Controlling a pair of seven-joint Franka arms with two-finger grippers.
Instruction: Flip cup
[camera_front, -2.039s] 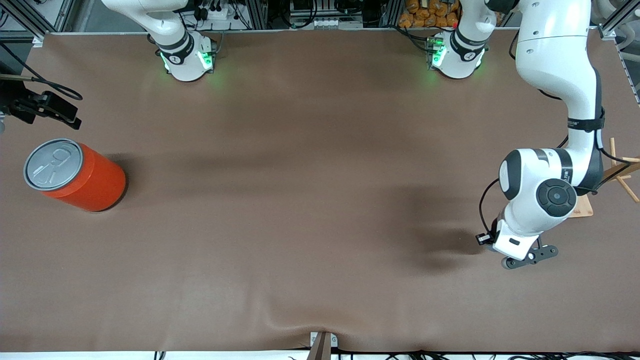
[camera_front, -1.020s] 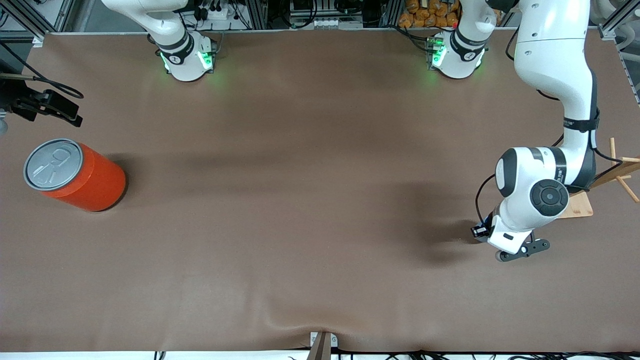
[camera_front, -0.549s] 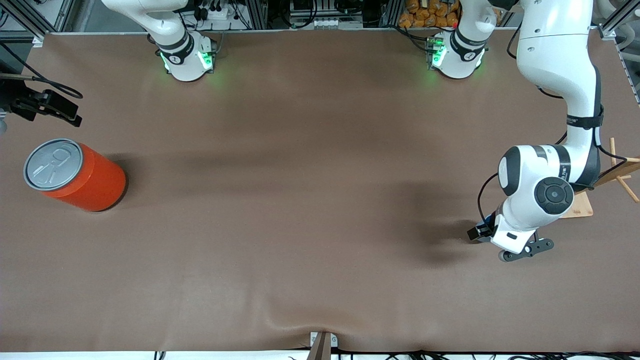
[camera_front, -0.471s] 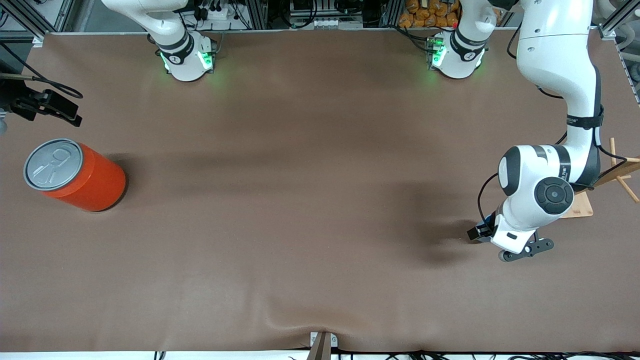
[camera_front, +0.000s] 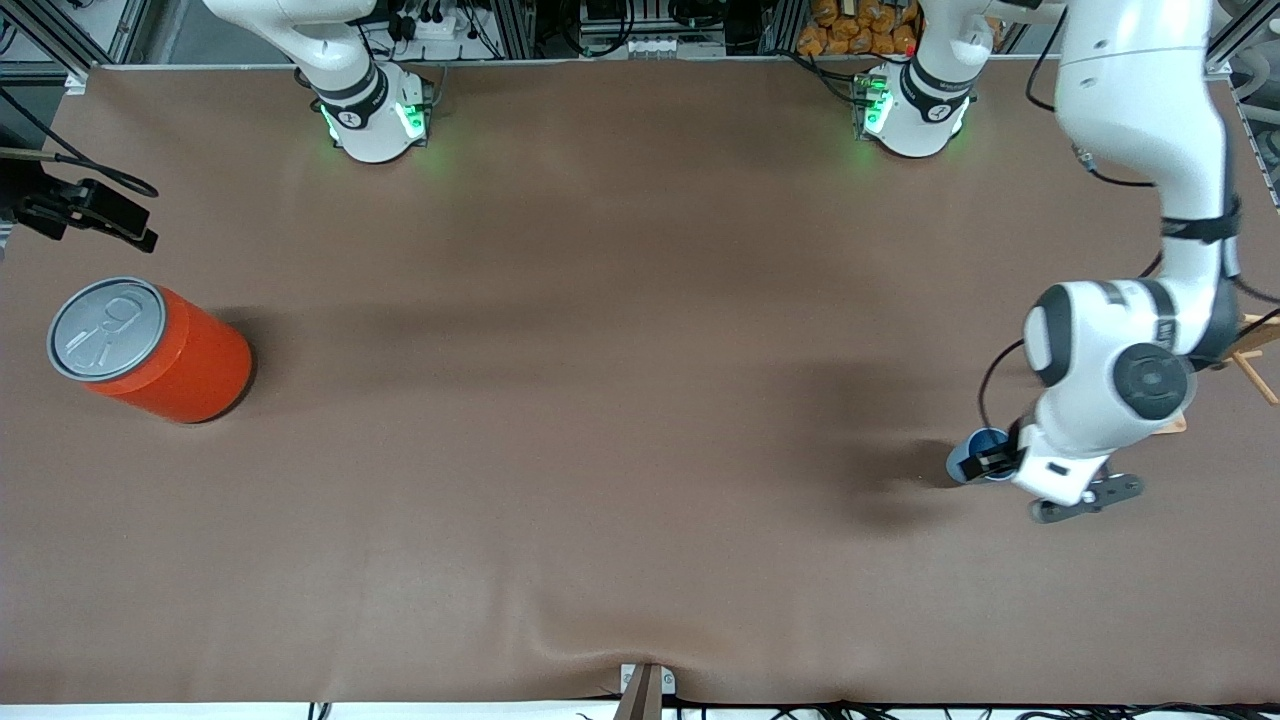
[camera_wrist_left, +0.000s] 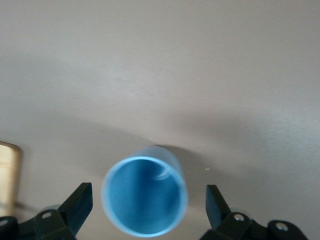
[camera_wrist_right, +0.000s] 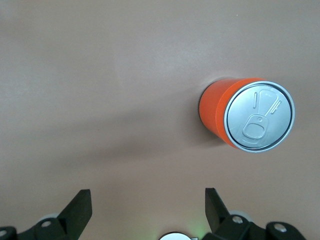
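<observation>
Brown tabletop (camera_front: 620, 400) now shows the upright cup (camera_front: 980, 455), uncovered between the shifted left end effector's (camera_wrist_left: 145, 210) spread fingers.

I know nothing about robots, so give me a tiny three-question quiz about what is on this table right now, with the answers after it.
1. True or false: the cup stands with its mouth facing up.
2. Which arm's claw is at the cup? A) left claw B) right claw
3. Fill in: the orange can stands toward the ____ arm's end of the table.

Key
1. True: the left wrist view looks straight down into its darker blue inside.
2. A. Its open fingers flank the cup without touching it. The right claw waits, open, above the table beside the can.
3. right
</observation>
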